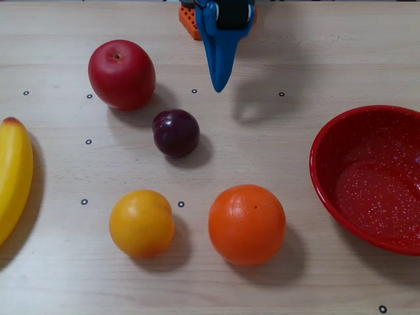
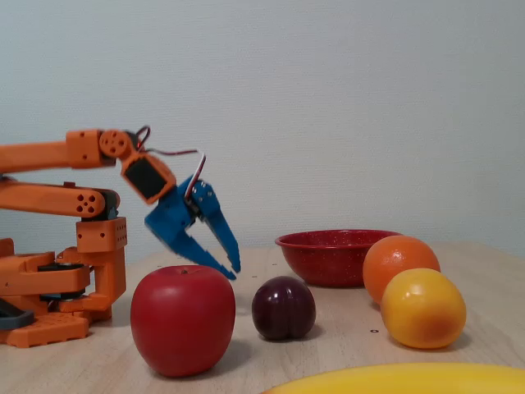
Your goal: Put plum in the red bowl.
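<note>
Pale wood-grain table point(image 1: 308, 52), dotted with small ringed marks, set against a plain light wall; we list its contents from the front of the fixed view toward the back.

Nearest we note a banana point(image 2: 394, 381), a yellow curve at the bottom edge of the fixed view; the overhead view shows it at the left edge point(image 1: 13, 174). Next comes a red apple point(image 2: 182, 318), upright with its stem dimple on top, seen at upper left from overhead point(image 1: 121, 73). Beside it in the fixed view sits the plum point(image 2: 283, 308), dark maroon and glossy; from overhead point(image 1: 176, 132) it rests on the bare table just below and right of the apple, apart from it and free of any grip. On the right of the fixed view we record a yellow-orange fruit point(image 2: 422, 308) and, just behind it, an orange point(image 2: 396, 263).

Further back stands the red bowl point(image 2: 328, 254), speckled white inside, at the right edge overhead point(image 1: 328, 164), well apart from the plum.

Last, though nearer than the bowl, we log the orange arm point(image 2: 57, 197) and its blue gripper point(image 2: 232, 269), raised off the table, angled downward, fingers closed and holding nothing; overhead its tip point(image 1: 218, 84) points toward the table above and right of the plum.
</note>
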{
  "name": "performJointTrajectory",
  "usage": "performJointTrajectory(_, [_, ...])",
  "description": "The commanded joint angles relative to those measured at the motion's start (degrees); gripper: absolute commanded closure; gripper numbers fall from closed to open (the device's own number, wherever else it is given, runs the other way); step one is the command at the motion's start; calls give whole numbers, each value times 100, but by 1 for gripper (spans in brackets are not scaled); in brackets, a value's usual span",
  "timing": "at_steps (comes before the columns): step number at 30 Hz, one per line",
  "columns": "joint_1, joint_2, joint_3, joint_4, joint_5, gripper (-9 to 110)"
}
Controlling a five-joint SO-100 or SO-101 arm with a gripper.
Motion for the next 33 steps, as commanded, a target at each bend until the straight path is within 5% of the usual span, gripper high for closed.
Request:
performJointTrajectory(1, [-123,-290,-958,255,-264,102])
performJointTrajectory(33, [800,-4799,-6267,2514,-343,102])
